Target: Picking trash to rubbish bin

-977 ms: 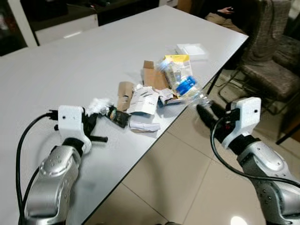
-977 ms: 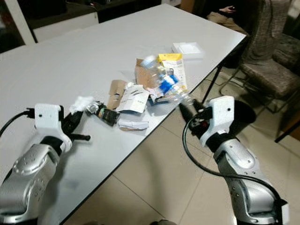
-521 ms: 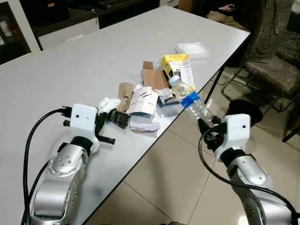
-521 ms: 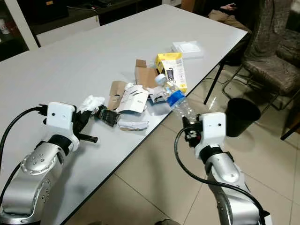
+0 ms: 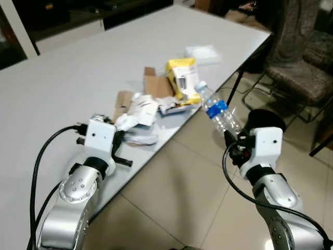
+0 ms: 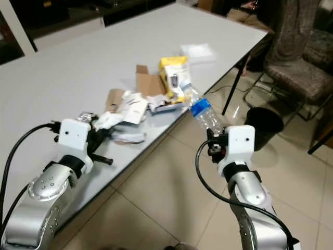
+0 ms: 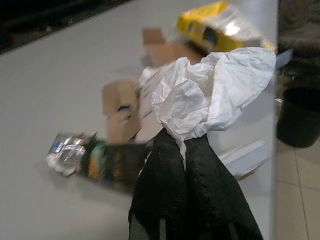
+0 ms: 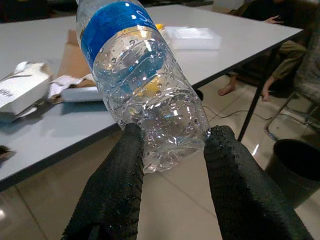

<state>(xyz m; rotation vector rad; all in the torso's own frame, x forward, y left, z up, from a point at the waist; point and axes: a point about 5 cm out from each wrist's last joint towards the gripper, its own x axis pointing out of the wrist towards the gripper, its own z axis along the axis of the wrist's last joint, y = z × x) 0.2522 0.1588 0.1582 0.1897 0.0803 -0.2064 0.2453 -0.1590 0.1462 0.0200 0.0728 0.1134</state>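
Just off the edge of the white surface, the right gripper holds a clear plastic bottle by its base, its 2 fingers clamped on either side. The left gripper has its fingers pinched together on a crumpled white tissue. A black bin stands on the floor beyond.

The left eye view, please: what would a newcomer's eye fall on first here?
Most striking is the clear plastic bottle with a blue label, held up off the table's edge by the right gripper, with the black bin on the floor just beyond it. Next, the left gripper pinches a crumpled white tissue beside the litter pile, where a yellow box stands out.
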